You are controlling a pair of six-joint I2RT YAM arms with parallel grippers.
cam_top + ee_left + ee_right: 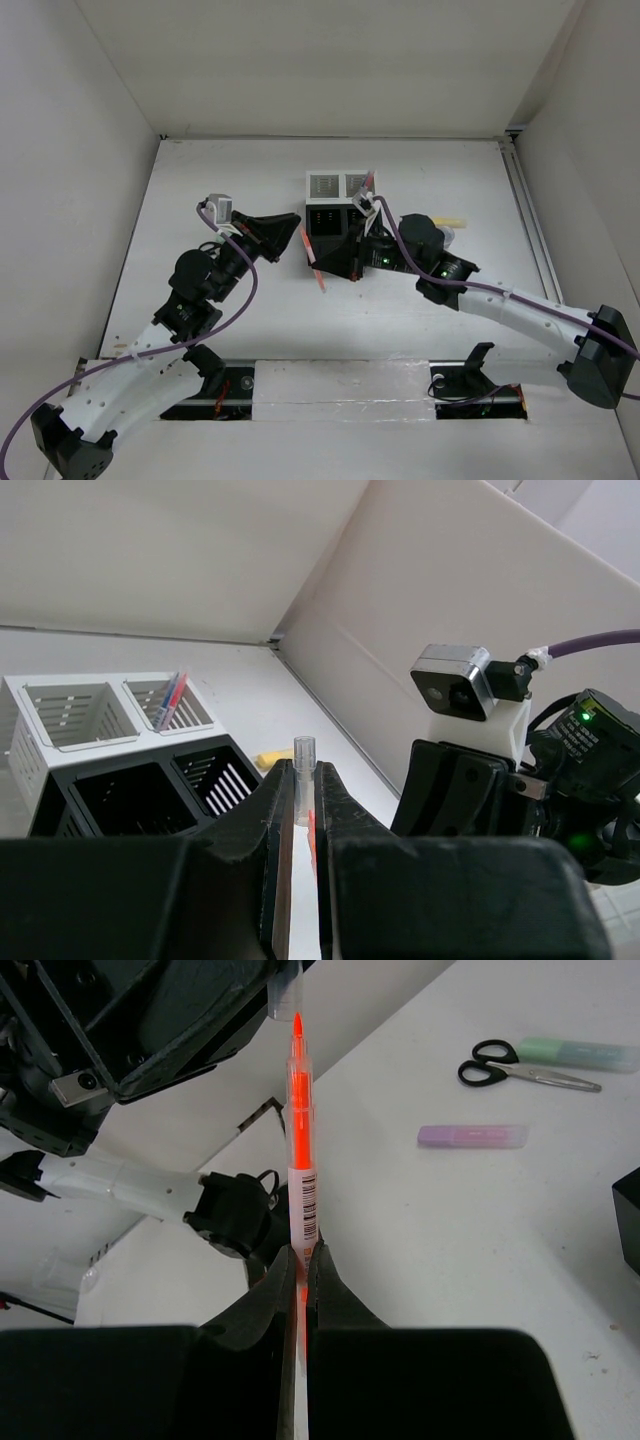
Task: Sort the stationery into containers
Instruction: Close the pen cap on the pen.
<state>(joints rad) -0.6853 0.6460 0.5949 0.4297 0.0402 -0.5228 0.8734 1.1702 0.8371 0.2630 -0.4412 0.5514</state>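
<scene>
My right gripper (300, 1255) is shut on a thin red-orange pen (301, 1150), tip pointing away from the camera. The tip sits just below a clear pen cap (285, 990). My left gripper (303, 772) is shut on that cap (304, 755), with the pen's orange tip (312, 830) showing between the jaws. In the top view both grippers, left (297, 233) and right (320, 262), meet in front of the containers (335, 205), with the pen (320, 278) between them. One white mesh bin (165, 705) holds red and blue pens. The black bins (130, 795) look empty.
A yellow marker (450, 220) lies right of the bins; it also shows in the left wrist view (268, 761). Black-handled scissors (520, 1070), a green marker (580, 1053) and a purple marker (472, 1136) lie on the table. White walls enclose the table.
</scene>
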